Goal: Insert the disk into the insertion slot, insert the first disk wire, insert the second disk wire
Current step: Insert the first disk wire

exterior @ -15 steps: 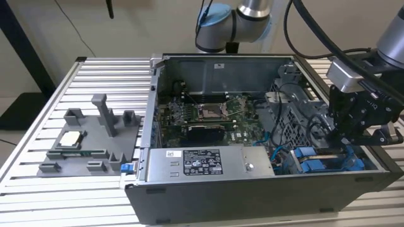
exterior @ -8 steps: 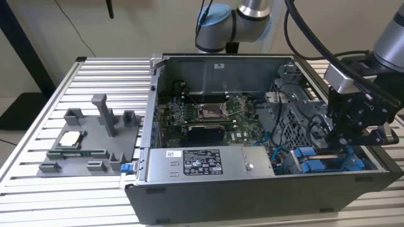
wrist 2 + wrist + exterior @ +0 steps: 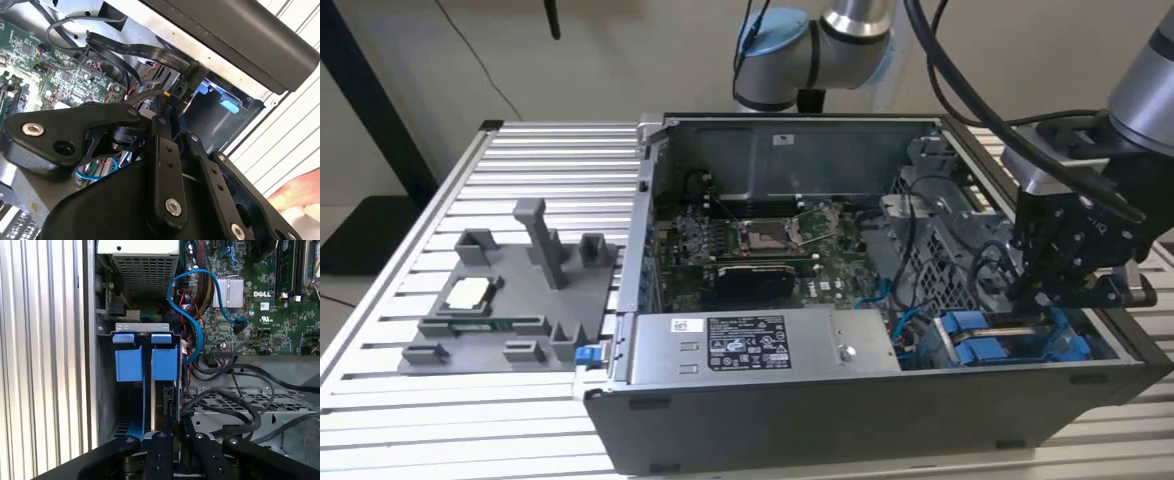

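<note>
While my gripper (image 3: pixel 167 105) pinches a black wire plug (image 3: pixel 176 90), black cables (image 3: pixel 235 410) crowd beside it; the first wrist view adds the disk (image 3: pixel 130 365) seated in the insertion slot (image 3: pixel 105 390) ahead.

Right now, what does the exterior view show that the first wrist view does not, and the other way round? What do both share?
Exterior view: the grey parts tray beside the case, the white label on the power-supply box, and the arm's blue-capped joint. First wrist view: the silver heatsink and the blue cable looping to the board. Both: the disk in its blue carrier, sitting in the insertion slot, with the claw close to it.
</note>
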